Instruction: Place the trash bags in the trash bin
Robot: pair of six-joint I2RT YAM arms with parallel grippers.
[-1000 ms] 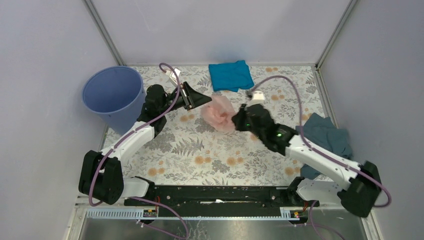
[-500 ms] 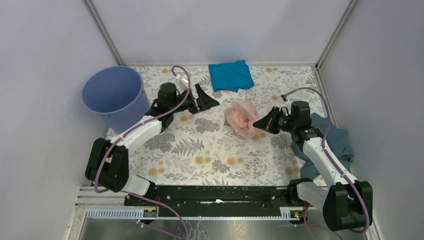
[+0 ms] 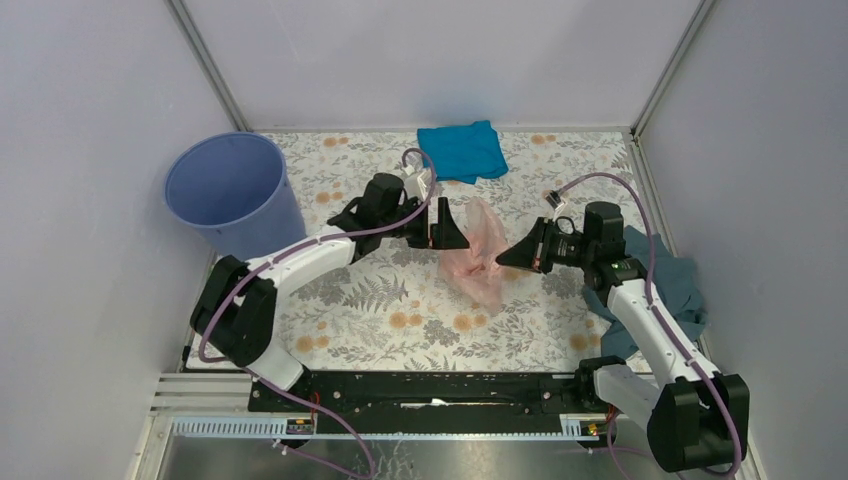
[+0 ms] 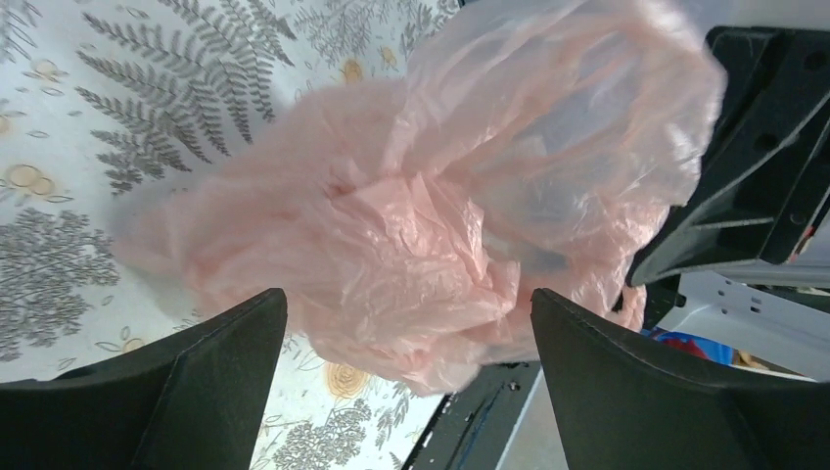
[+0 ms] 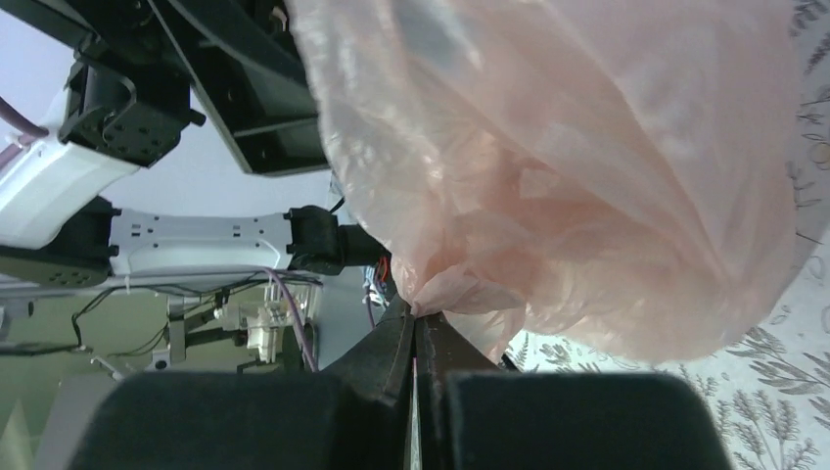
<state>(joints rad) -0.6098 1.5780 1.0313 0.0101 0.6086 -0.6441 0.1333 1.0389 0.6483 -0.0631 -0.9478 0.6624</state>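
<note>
At the middle of the floral table (image 3: 400, 300), seen from above, the trash bag (image 3: 478, 252), a wrinkled pale-pink film, droops between the two arms, and its near end appears to rest on the tabletop. The right gripper (image 3: 503, 260) is clenched on the bag's right edge, which keeps that side lifted. The left gripper (image 3: 452, 228) sits just left of the bag, jaws spread wide and holding nothing. The trash bin (image 3: 240, 235), a lavender-blue bucket, stands at the far left corner, well apart from the bag, so nothing is in it yet. A bright blue cloth (image 3: 460, 150) lies at the far edge, and a grey-blue cloth (image 3: 662, 275) lies at the right beside the right arm.

From the left wrist, two black fingers (image 4: 196, 392) frame the crumpled bag on either side without touching it. The wide spread seems meant to take in a large bunch of film.

From the right wrist, the fingers are pressed together on one small twisted corner of the bag, while the rest billows loose beyond them. A pinch that narrow on such slippery film could slip
</note>
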